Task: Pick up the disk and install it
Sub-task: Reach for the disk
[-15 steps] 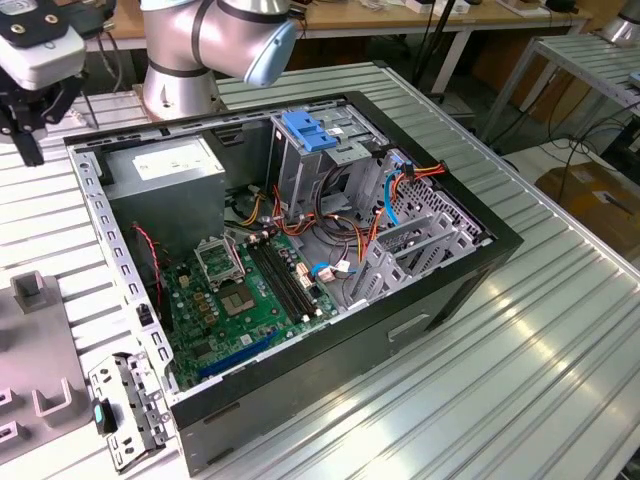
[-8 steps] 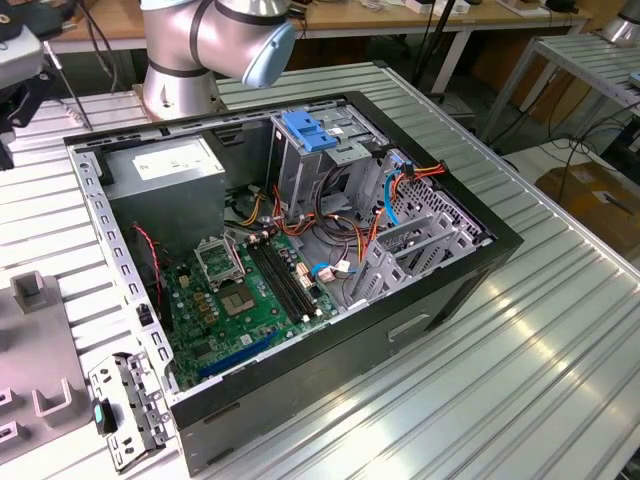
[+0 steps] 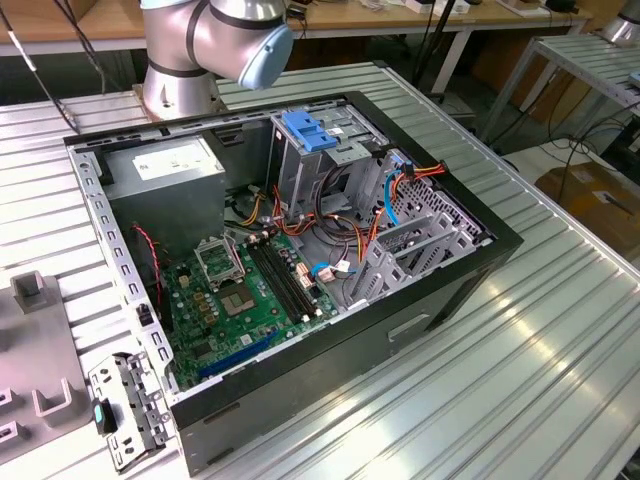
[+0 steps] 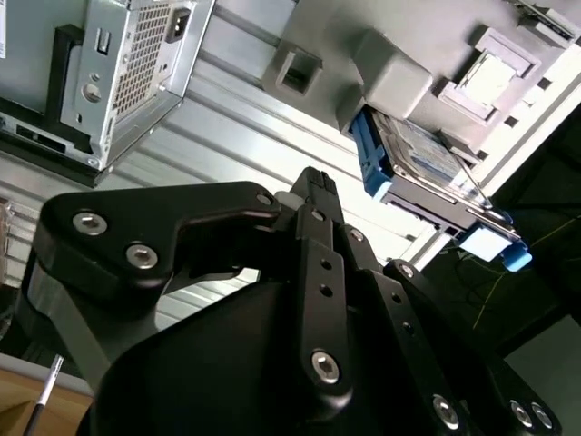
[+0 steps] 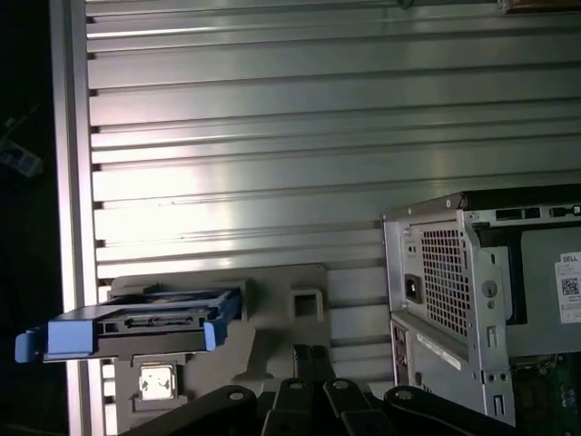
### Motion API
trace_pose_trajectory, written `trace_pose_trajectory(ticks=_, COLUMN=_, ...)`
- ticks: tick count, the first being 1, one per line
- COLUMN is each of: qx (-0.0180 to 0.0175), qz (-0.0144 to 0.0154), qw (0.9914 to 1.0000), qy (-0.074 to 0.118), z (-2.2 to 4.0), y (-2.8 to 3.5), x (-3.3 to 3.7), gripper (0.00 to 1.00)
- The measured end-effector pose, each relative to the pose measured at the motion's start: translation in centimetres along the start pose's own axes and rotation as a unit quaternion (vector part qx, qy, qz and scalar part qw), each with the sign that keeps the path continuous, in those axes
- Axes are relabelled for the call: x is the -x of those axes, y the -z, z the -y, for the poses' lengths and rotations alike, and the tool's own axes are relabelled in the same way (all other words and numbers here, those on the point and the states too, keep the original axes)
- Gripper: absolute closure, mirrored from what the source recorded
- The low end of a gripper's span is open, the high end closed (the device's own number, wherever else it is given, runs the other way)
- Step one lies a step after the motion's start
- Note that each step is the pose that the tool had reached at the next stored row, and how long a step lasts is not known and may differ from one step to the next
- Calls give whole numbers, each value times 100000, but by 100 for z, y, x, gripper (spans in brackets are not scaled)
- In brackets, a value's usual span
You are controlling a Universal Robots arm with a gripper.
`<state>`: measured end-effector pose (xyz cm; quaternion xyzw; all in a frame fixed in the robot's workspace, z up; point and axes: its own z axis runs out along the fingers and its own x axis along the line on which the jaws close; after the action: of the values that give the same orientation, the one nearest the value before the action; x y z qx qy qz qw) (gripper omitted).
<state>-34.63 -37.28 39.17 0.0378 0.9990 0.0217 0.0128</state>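
- Disk (image 5: 136, 329) location: in the first wrist view it sits raised on a grey fixture (image 5: 283, 307) on the ribbed table (image 5: 272, 136). Its connector edge faces the camera and its blue side rails stand clear of the fixture. That lift is probably there so fingers can close on it without scraping the table.
- End effector (image 4: 313, 182): in the second wrist view the black fingers meet at their tips, clenched on nothing. They hang apart from the disk, which lies beyond them on the fixture.
- Computer case (image 3: 400, 335): in the exterior view it lies on its side on the table with the side panel off, so the interior opens upward. That posture suits an arm reaching down from above.
- Drive cage (image 3: 300, 150): a metal frame with a blue plastic top stands inside the case, near the grey power supply (image 3: 165, 165). I judge it the likely home for the disk, though its slot cannot be made out.
- Progress: the disk is not yet picked up. It rests outside the case, near the case's rear wall, with bare table between them.
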Motion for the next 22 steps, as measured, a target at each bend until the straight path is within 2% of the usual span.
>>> trace_pose_trajectory(ticks=6, qx=-14, qz=-142, qw=100000, qy=-9, z=12, y=3, x=-244, gripper=89)
trace_pose_trajectory(ticks=9, qx=-18, qz=-227, qw=100000, qy=-13, z=22, y=4, x=-407, gripper=89)
trace_pose_trajectory(ticks=12, qx=-25, qz=-298, qw=100000, qy=-16, z=30, y=6, x=-534, gripper=89)
trace_pose_trajectory(ticks=15, qx=-31, qz=-382, qw=99999, qy=-15, z=41, y=9, x=-690, gripper=89)
trace_pose_trajectory(ticks=16, qx=-36, qz=-430, qw=99999, qy=-26, z=48, y=10, x=-787, gripper=89)
trace_pose_trajectory(ticks=18, qx=-38, qz=-482, qw=99999, qy=-23, z=55, y=11, x=-890, gripper=89)
trace_pose_trajectory(ticks=19, qx=-40, qz=-509, qw=99999, qy=-25, z=58, y=12, x=-930, gripper=89)
trace_pose_trajectory(ticks=22, qx=-39, qz=-511, qw=99999, qy=-21, z=59, y=12, x=-941, gripper=89)
